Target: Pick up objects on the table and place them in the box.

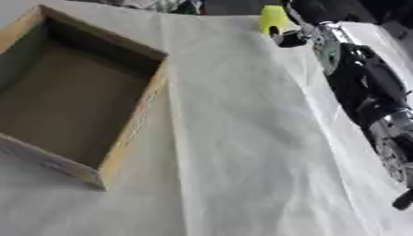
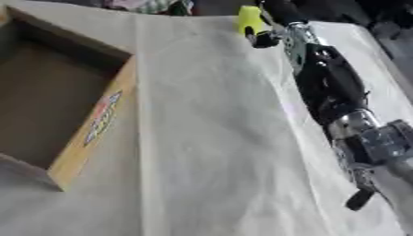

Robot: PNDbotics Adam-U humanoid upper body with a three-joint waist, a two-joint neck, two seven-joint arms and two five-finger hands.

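A yellow-green object [image 1: 272, 18] sits at the far edge of the cloth-covered table, top centre-right. My right hand [image 1: 292, 36] is at it, dark fingers curled round its lower side; the rest of the hand is in view. The right arm [image 2: 327, 87] stretches up to it from the lower right corner. An open cardboard box [image 1: 133, 120] stands at the left, with nothing visible inside. The left hand shows in neither view.
A white cloth [image 1: 242, 138] with soft creases covers the table between the box and the arm. The box's side wall carries a printed label [image 2: 103, 117]. Patterned fabric [image 2: 153, 5] lies beyond the far edge.
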